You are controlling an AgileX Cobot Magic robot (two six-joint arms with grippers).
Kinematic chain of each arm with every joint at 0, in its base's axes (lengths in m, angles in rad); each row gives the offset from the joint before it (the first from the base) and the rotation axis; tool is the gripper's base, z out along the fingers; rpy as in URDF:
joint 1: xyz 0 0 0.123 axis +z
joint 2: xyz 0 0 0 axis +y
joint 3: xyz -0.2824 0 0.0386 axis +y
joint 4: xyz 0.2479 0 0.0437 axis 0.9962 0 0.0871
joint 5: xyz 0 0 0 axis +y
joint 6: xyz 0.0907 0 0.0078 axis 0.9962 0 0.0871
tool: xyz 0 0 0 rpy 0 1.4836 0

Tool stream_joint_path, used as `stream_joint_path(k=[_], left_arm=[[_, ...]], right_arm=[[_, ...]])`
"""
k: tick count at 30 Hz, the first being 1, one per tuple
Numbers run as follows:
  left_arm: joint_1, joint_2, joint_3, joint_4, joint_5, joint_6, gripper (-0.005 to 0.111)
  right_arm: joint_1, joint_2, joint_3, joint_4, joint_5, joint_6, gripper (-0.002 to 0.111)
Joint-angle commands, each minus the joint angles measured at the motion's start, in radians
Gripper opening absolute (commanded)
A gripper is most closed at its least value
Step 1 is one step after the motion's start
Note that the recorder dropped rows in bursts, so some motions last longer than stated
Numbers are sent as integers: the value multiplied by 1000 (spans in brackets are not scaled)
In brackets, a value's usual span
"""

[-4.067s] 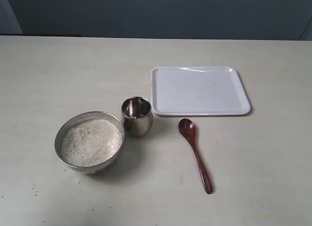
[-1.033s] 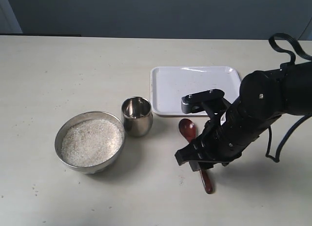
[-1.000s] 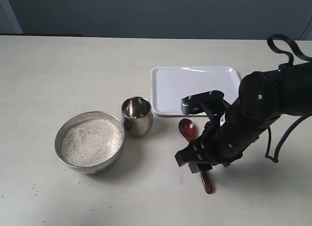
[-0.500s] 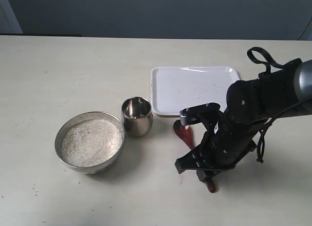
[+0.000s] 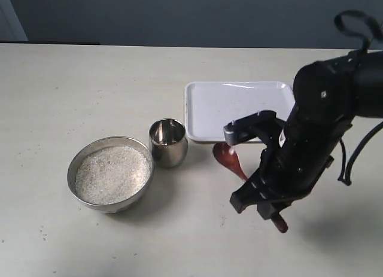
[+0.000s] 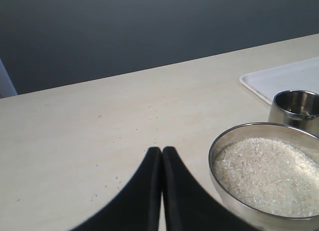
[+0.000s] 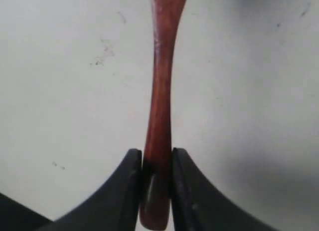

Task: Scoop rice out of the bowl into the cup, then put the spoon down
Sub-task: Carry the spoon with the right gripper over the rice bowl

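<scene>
While the right tool (image 7: 157, 163) pinches the spoon (image 5: 228, 158) near its handle end, the spoon's head sits just right of the cup (image 5: 168, 142), and the arm hides most of the handle. On the table (image 5: 90, 85), the bowl (image 5: 114, 206) of rice (image 5: 112, 174) stands left of the cup, nearly touching it. A white tray (image 5: 245, 109) lies behind the cup to its right. The left tool (image 6: 161, 150) is pressed together.

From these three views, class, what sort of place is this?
Likely a robotics test bench: pale table, plain dark wall, right gripper pinching a spoon, plus a bowl of rice.
</scene>
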Motion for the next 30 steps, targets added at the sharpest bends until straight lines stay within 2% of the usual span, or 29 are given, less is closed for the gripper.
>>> stream_joint_path(k=[1, 6, 12, 20, 25, 30], left_arm=[[-2, -4, -2, -1, -15, -2, 1], [-2, -4, -2, -1, -15, -2, 1], [-2, -4, -2, -1, -15, -2, 1], [-2, -4, -2, -1, -15, -2, 1], [-2, -4, -2, -1, -15, -2, 1], [-2, -4, -2, -1, -15, -2, 1]], right_arm=[[1, -85, -104, -73, 156, -44, -1], [42, -91, -249, -143, 311, -149, -1], [195, -30, -419, -351, 311, -257, -1], [392, 183, -589, -615, 311, -258, -1], [460, 292, -627, -639, 311, -300, -1], [471, 340, -627, -633, 311, -300, -1]])
